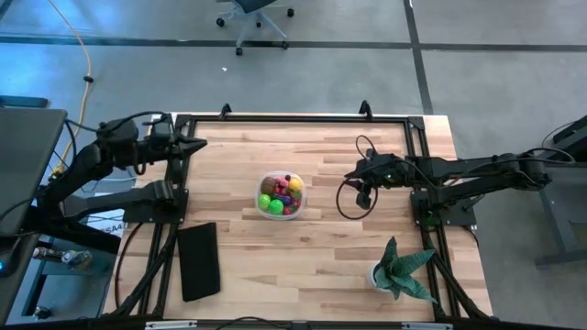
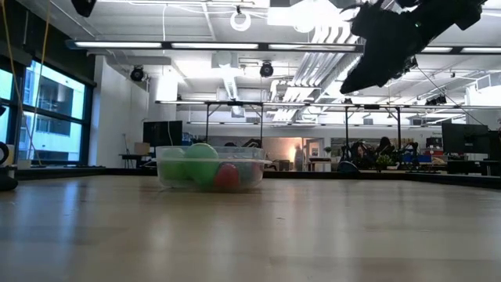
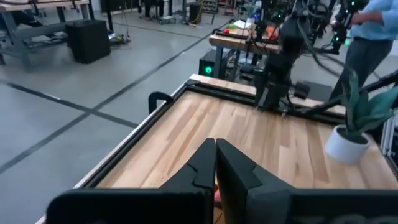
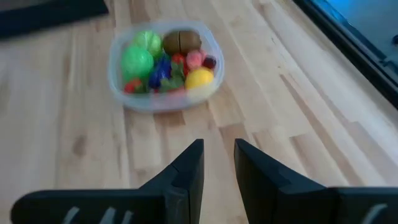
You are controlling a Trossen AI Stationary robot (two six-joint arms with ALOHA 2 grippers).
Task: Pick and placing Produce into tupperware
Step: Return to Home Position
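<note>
The clear tupperware tub [image 1: 281,194] rests by its base on the middle of the table, full of toy produce [image 4: 163,59]: green, yellow, red, purple and brown pieces. In the low view the tub [image 2: 210,168] shows green and red pieces through its wall. My right gripper [image 1: 349,173] hovers above the table to the tub's right, its fingers [image 4: 219,155] slightly apart and holding nothing. My left gripper [image 1: 200,143] waits at the table's far left corner, shut [image 3: 215,144].
A flat black slab [image 1: 198,260] lies near the table's near left edge. A potted spiky green plant [image 1: 400,270] stands at the near right corner. A black cable loops in the air around my right gripper [image 1: 349,203]. Bare wood lies around the tub.
</note>
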